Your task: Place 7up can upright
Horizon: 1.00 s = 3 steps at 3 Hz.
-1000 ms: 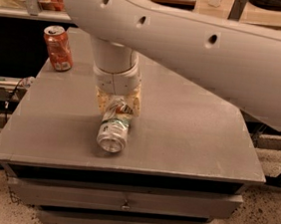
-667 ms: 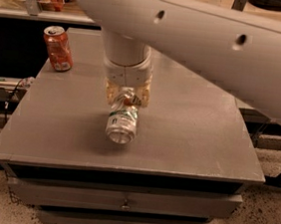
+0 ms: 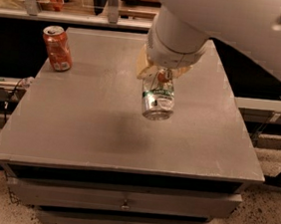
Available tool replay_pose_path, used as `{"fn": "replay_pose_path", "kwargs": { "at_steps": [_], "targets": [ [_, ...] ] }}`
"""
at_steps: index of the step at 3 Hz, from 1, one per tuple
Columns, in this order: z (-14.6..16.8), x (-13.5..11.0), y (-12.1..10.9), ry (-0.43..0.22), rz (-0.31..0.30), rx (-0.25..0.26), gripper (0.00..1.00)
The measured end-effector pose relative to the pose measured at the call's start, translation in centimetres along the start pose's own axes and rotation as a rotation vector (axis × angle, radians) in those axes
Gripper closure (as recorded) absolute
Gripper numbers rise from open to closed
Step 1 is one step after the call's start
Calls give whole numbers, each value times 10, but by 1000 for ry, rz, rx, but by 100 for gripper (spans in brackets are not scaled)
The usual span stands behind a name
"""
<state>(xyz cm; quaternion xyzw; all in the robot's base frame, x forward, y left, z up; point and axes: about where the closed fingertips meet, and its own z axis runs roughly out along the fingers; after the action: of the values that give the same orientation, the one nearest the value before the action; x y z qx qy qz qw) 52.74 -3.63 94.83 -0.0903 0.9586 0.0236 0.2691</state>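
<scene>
Two cans were in shot, only one of them mine to deal with: the 7up can (image 3: 158, 100), which hung in the gripper (image 3: 160, 77) over the middle of the grey table (image 3: 78, 127), a bit toward the back-right. The gripper's two tan fingers (image 3: 146, 68) were closed in on the can's upper end, one each side, so I'd call it narrow and clamped on the can, w/ the white wrist right above and the big white arm (image 3: 239, 29) filling the top-right of my view. The can looked silvery-white w/ a green band of label approx. halfway along the body and a small red spot up near the fingers. Its round end faced down and toward the camera, rim catching the light; the long axis ran from the gripper down to that end, so it hung roughly on end but tilted. A soft dark shadow (image 3: 123, 130) lay on the tabletop below and left of it, apart from the can, so it read as clear of the surface. Couldn't tell any dents at that angle. An orange soda can (image 3: 57, 48) stood upright at the table's back-left corner, well apart from the gripper. Under the tabletop were two drawer fronts (image 3: 124, 196) w/ small knobs, and speckled floor (image 3: 264, 217) to the right.
</scene>
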Motion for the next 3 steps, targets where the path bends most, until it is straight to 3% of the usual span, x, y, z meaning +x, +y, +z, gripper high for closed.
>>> {"fn": "replay_pose_path", "kwargs": {
  "at_steps": [1,2,3],
  "targets": [
    [-6,1,-29,-98,-44,-68,100],
    [-1,-4,-32,-190,-67,-180,100],
    [-10,-22,-12,-270,-98,-260,100]
  ]
}}
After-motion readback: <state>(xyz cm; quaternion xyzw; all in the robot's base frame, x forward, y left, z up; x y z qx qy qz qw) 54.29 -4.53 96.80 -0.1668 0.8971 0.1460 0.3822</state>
